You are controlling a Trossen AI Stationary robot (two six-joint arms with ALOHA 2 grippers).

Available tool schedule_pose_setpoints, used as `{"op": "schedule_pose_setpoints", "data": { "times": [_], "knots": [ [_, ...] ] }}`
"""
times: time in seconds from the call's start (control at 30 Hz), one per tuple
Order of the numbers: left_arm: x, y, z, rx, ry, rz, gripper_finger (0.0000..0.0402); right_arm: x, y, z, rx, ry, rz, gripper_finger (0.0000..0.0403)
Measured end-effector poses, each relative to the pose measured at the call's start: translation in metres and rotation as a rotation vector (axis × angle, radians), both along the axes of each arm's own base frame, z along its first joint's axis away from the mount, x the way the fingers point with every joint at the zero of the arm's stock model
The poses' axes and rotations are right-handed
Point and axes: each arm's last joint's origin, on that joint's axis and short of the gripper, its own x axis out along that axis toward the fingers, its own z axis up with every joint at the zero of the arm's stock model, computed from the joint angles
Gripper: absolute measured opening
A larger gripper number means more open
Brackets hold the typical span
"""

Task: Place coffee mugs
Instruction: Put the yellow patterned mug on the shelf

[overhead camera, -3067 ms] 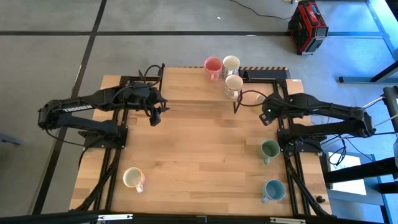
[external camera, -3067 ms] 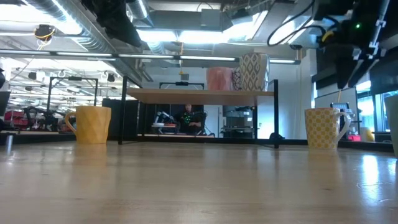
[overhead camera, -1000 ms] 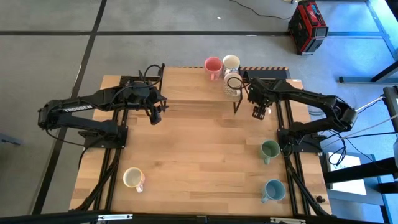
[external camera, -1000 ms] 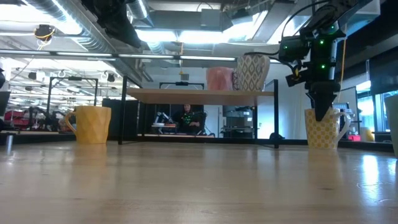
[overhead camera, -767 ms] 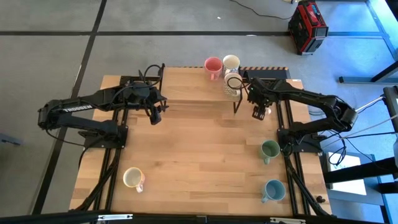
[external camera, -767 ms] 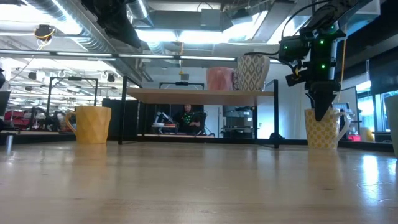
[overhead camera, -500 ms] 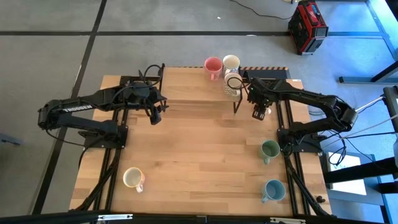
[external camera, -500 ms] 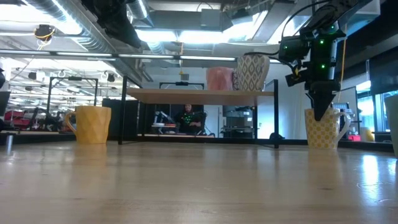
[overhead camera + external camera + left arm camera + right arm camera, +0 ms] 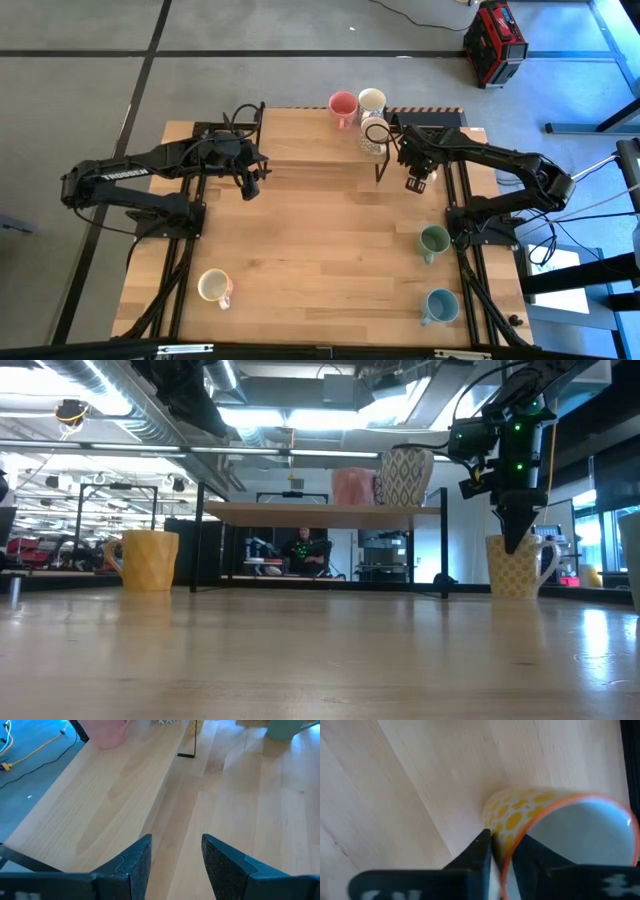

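Note:
A yellow-spotted mug with an orange rim stands upright on the table just in front of the raised shelf, at its right end. My right gripper reaches down into it and is shut on its wall; in the high view the gripper hides the mug. On the shelf stand a pink mug, a white mug and a patterned mug. My left gripper hangs open over the table by the shelf's front edge, holding nothing. My right gripper holds the spotted mug by its wall just below the rim, with one finger outside and the other inside the mug. The fingers come from above, pointing down. The mug stays upright with its base on the table.
A green mug and a blue mug stand along the table's right edge. An orange-yellow mug stands near the front left. The shelf's black legs rise close to the held mug. Bare wood lies across the table's middle.
The spotted mug has shifted slightly toward the table's left under my right gripper, which has come down onto it.

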Motion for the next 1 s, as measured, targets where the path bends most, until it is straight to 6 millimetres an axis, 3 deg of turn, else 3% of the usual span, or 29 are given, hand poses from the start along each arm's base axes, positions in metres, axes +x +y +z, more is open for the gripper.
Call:
{"op": "schedule_pose_setpoints", "data": {
  "times": [0.2, 0.6, 0.83, 1.0],
  "knots": [
    [0.0, 0.0, 0.0, 0.0, 0.0, 0.0, 0.0167, 0.0, 0.0, 0.0, 0.004, -0.002, 0.0, 0.0009],
    [0.0, 0.0, 0.0, 0.0, 0.001, 0.0, 0.0167, -0.001, 0.002, 0.003, 0.013, -0.028, -0.02, 0.0006],
    [0.0, 0.0, 0.0, 0.0, 0.001, 0.0, 0.0167, -0.01, 0.009, 0.017, -0.014, -0.062, -0.033, 0.0004],
    [0.0, 0.0, 0.0, 0.0, 0.001, 0.0, 0.0167, -0.017, 0.014, 0.04, -0.044, -0.09, -0.053, 0.0003]
  ]
}}
